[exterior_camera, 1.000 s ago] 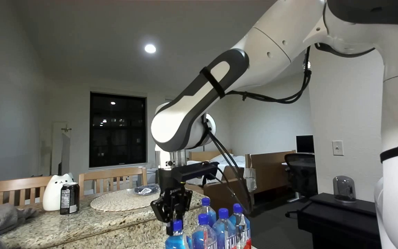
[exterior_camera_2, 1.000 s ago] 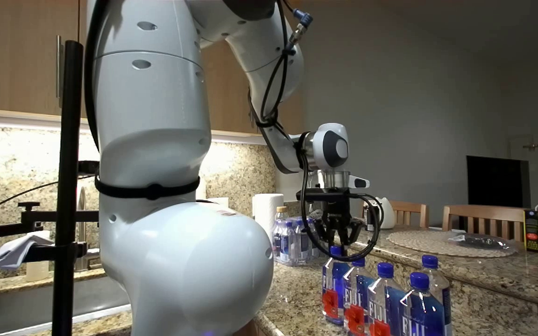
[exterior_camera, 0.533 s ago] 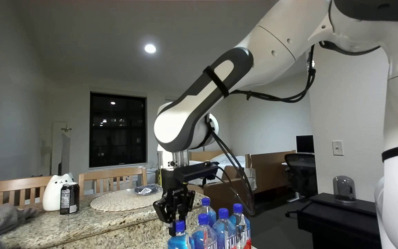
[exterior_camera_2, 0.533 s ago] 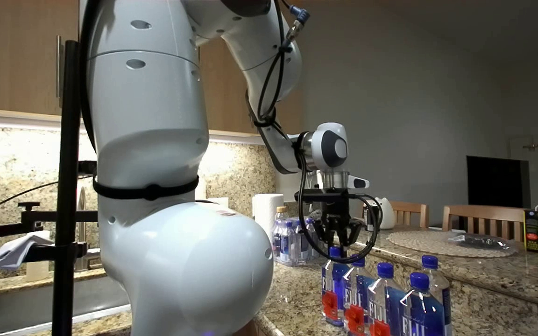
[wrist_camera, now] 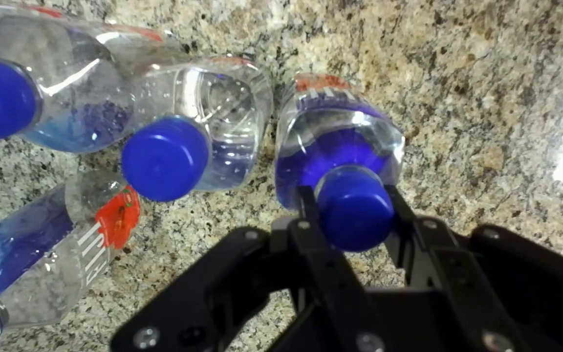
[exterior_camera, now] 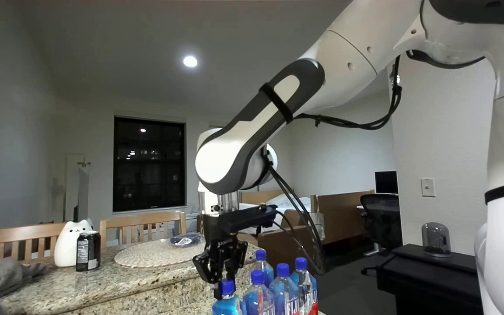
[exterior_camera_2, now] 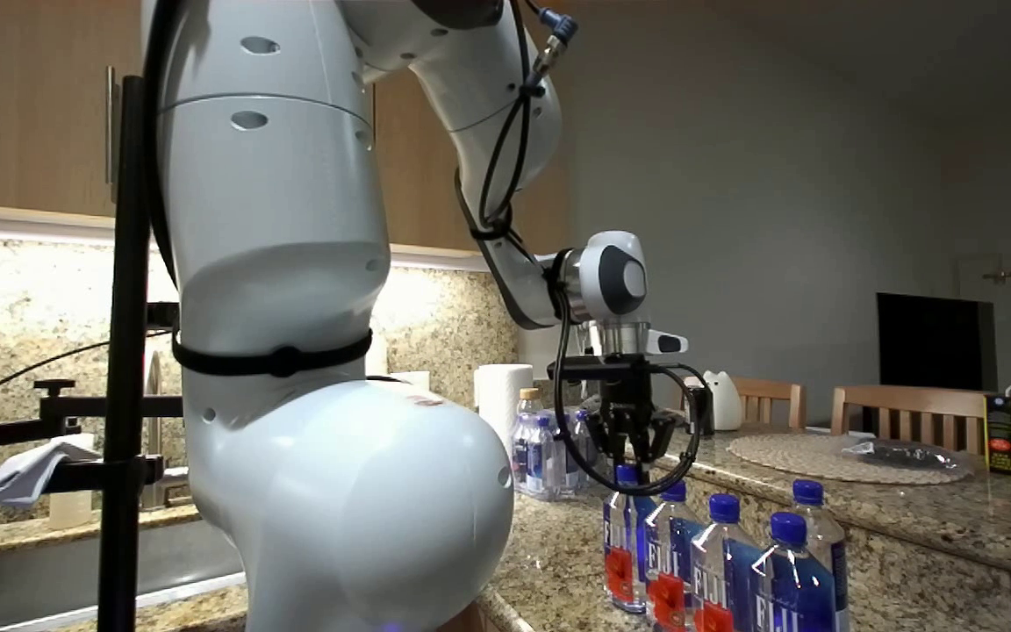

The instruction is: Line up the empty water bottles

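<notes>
back from the granite counter (exterior_camera_2: 549, 544) edge, gripper (wrist_camera: 352, 208) clasps end fiji bottle (wrist_camera: 337, 146)
keep it upright, squaring it with its neighbour (wrist_camera: 227, 122).

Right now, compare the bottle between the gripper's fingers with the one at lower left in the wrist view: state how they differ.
The gripped bottle is clasped at its cap end by the gripper; the lower-left bottle is clear of it.
The lower-left bottle's FIJI lettering reads plainly; the gripped bottle's is foreshortened to white strokes.
Both are clear plastic with blue caps and red markings.
</notes>
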Robot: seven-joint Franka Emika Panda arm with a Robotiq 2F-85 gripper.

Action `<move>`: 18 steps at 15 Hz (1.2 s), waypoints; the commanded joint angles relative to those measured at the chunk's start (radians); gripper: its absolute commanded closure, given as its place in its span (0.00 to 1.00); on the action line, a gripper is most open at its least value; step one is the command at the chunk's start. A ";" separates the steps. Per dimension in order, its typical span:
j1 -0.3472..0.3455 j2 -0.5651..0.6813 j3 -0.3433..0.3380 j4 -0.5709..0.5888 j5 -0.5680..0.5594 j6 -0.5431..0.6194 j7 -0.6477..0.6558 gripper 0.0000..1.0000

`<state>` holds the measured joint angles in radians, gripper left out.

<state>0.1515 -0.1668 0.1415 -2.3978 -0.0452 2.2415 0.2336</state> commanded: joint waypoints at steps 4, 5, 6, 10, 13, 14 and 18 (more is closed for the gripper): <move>-0.024 -0.048 0.014 -0.051 -0.050 0.024 0.075 0.90; -0.024 -0.049 0.014 -0.051 -0.050 0.023 0.077 0.90; -0.024 -0.050 0.014 -0.053 -0.049 0.023 0.078 0.90; -0.022 -0.058 0.015 -0.063 -0.043 0.021 0.077 0.90; -0.020 -0.064 0.015 -0.076 -0.038 0.030 0.063 0.90; -0.021 -0.066 0.015 -0.079 -0.038 0.032 0.063 0.90; -0.026 -0.057 0.012 -0.074 -0.040 0.028 0.062 0.90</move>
<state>0.1453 -0.1939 0.1443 -2.4297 -0.0632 2.2505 0.2814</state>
